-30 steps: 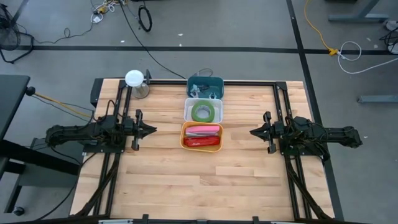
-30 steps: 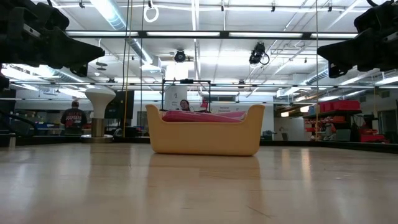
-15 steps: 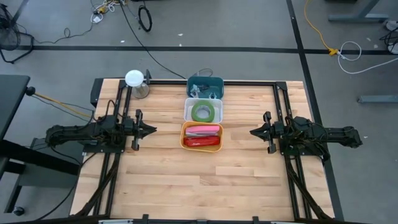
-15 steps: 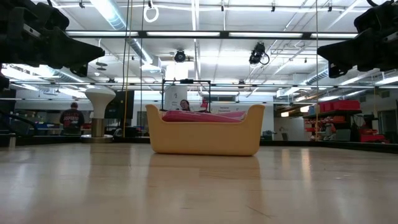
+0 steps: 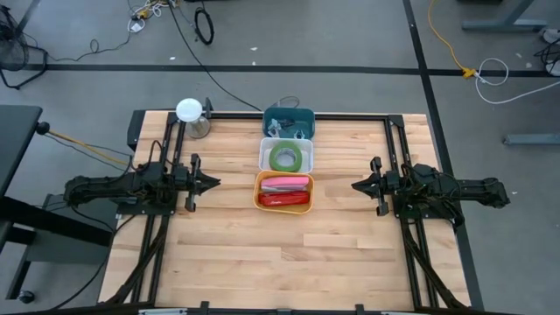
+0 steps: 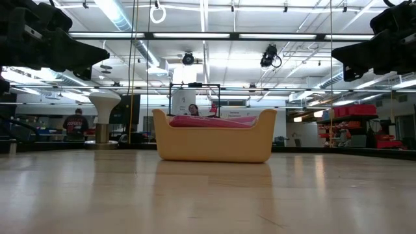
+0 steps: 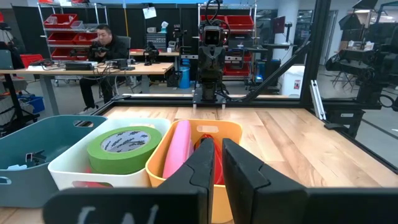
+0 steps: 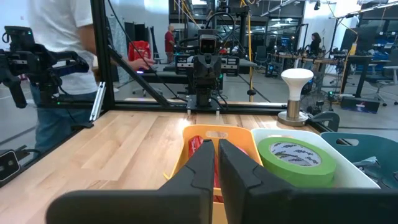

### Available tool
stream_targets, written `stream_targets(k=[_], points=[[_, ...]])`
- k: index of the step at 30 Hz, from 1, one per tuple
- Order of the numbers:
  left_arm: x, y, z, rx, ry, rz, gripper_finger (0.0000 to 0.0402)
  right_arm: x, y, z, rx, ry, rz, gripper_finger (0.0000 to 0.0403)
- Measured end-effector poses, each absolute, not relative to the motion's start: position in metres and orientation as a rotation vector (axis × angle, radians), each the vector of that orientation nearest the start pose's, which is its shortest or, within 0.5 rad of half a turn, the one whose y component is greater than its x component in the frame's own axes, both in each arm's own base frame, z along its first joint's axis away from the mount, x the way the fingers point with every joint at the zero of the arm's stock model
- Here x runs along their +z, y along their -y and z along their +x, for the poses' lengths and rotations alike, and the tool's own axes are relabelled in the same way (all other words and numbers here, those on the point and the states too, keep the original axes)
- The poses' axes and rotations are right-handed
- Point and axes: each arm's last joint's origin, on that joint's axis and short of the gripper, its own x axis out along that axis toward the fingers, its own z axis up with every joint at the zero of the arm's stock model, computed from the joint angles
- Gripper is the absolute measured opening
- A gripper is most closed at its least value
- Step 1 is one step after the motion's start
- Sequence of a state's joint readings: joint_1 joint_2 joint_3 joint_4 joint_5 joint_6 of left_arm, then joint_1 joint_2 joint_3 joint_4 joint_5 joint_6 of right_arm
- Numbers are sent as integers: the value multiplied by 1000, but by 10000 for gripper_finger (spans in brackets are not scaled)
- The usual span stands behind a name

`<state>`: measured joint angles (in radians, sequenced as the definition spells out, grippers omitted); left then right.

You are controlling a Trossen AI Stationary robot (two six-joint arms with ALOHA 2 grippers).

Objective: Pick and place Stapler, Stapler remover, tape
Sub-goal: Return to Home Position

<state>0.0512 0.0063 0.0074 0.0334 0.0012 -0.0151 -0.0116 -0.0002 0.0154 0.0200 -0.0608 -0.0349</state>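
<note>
Three bins stand in a row down the table's middle. The far teal bin [image 5: 289, 121] holds small metal stapler removers [image 7: 32, 158]. The white bin [image 5: 286, 143] holds a green tape roll [image 5: 286, 157], lying flat [image 7: 124, 145]. The near orange bin [image 5: 283, 207] holds a pink stapler [image 5: 286, 183] and a red stapler [image 5: 283, 199]. My left gripper [image 5: 215, 183] hangs shut and level above the table, left of the orange bin. My right gripper [image 5: 356, 185] hangs shut and level to the bin's right. Both point at the bins and hold nothing.
A white mushroom-shaped object on a metal base [image 5: 191, 114] stands at the far left corner. Dark frame rails [image 5: 350, 116] run along the table's far edge and sides. Bare wooden tabletop [image 5: 280, 262] lies near the bins. People stand beyond the table [image 8: 59, 68].
</note>
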Motion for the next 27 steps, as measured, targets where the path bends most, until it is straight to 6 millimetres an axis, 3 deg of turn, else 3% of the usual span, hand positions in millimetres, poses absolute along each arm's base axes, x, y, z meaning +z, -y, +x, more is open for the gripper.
stream_targets(k=[27], points=[[169,-5,97,50,35,-14,37,171,-1,97,48,37,-36,25]])
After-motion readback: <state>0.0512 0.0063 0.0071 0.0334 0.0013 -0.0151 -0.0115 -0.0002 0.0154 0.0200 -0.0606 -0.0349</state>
